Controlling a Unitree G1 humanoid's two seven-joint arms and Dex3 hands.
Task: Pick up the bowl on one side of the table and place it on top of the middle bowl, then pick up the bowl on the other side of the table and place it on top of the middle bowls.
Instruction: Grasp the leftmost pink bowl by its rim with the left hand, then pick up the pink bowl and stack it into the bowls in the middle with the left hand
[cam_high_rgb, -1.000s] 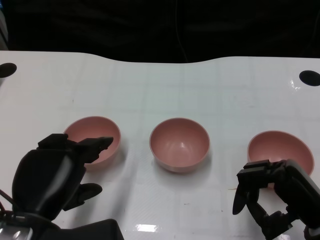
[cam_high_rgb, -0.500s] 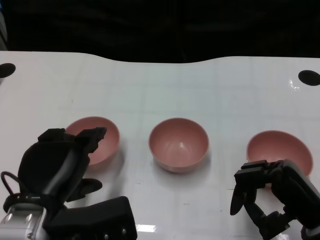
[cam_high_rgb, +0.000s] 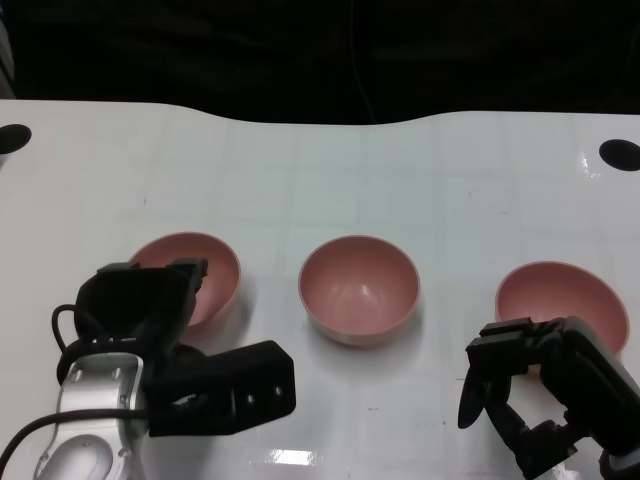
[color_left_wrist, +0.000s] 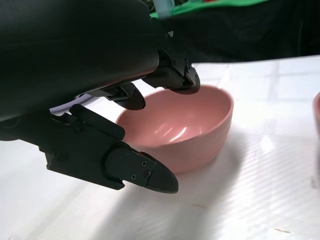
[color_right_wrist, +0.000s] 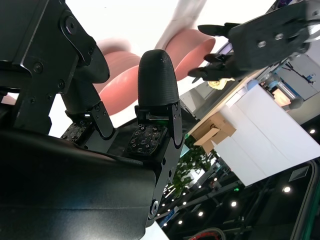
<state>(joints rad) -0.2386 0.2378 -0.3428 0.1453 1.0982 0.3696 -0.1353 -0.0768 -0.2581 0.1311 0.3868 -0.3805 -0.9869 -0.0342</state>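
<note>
3 pink bowls in a row on the white desk (cam_high_rgb: 320, 170).

We see our left robot hand (cam_high_rgb: 150, 300) spread around the left bowl's (cam_high_rgb: 205, 265) near rim without gripping; the middle bowl (cam_high_rgb: 358, 288) stands apart; our right robot hand (cam_high_rgb: 530, 385), fingers closed and empty, hovers just before the right bowl (cam_high_rgb: 565, 295).

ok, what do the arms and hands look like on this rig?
Left forearm is a glossy silver shell with a thin black cable looping beside it. Left hand is matte black: blocky body, rounded tapered fingertips with small visible screws. Right hand is the same black; its fingers have textured rounded tips.
</note>
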